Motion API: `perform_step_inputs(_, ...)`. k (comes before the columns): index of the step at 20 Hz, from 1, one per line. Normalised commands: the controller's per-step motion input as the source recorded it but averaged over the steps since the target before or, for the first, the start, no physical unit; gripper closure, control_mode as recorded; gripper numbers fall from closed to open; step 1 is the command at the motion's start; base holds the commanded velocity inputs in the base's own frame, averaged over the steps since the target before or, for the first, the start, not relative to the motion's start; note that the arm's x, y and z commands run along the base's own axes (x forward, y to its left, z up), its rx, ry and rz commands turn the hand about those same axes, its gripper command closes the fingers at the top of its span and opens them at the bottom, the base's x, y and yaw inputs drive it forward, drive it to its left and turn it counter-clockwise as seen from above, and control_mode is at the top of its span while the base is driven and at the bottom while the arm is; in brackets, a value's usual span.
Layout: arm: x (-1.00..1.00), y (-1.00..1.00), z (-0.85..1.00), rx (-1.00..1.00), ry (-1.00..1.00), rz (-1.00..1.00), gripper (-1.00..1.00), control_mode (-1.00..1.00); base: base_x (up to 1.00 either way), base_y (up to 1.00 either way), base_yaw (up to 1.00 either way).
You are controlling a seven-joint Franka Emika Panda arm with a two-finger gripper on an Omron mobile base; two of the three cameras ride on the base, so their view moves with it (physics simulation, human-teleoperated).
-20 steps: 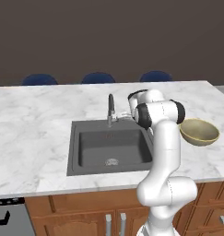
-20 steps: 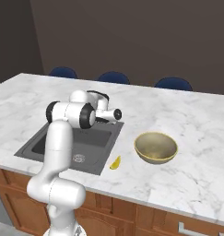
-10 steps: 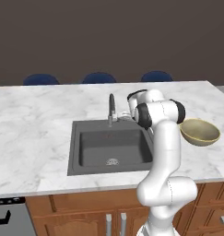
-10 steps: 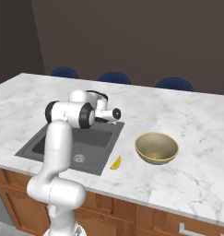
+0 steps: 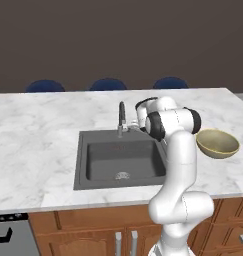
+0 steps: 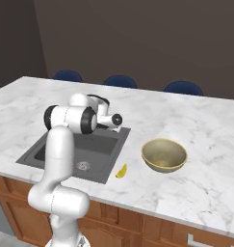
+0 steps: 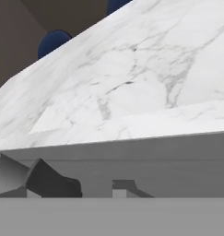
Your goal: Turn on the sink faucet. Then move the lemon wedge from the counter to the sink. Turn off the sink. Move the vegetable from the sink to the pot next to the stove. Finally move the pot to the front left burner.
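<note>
So the arm is folded over the far right corner of the sink [image 5: 93,165], with its hand tucked in low right by the base of the sink faucet [image 5: 121,116]. The gripper [image 5: 131,128] sits just beside the faucet's foot on the far rim. Honestly can't tell whether the fingers are apart or pinched on anything, since the wrist and the tap hide them from the base cameras and the hand camera just gets dark finger stubs at the bottom edge.

The faucet itself is the slim dark gooseneck standing upright at the middle of the sink's far edge. No visible water that I can make out. The basin is dark grey with a round metal drain [image 5: 123,175] near its front.

The lemon wedge [image 6: 121,171] is lying on the white marble counter [image 6: 200,130], just off the sink's near right corner, between the sink and the tan bowl [image 6: 164,155]. The bowl sits farther right, well clear of the sink. Three blue chair backs [image 5: 108,84] poke up behind the far edge of the counter.
</note>
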Motion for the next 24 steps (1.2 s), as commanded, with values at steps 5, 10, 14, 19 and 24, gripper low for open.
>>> perform_step_inputs(5,-0.14,-0.71,-0.43,0.0,0.01,-0.08,1.0,-1.0,0.0,0.0,0.0)
perform_step_inputs(10,-0.12,-0.76,-0.49,0.01,0.0,-0.05,1.0,-1.0,0.0,0.0,0.0)
perform_step_inputs(14,-0.12,-0.83,-0.51,0.04,0.0,-0.02,1.0,-1.0,0.0,0.0,0.0)
perform_step_inputs(19,-0.12,-0.85,-0.53,0.05,0.01,-0.01,1.0,-1.0,0.0,0.0,0.0)
perform_step_inputs(24,-0.16,-0.89,-0.56,0.07,0.05,-0.03,1.0,-1.0,0.0,0.0,0.0)
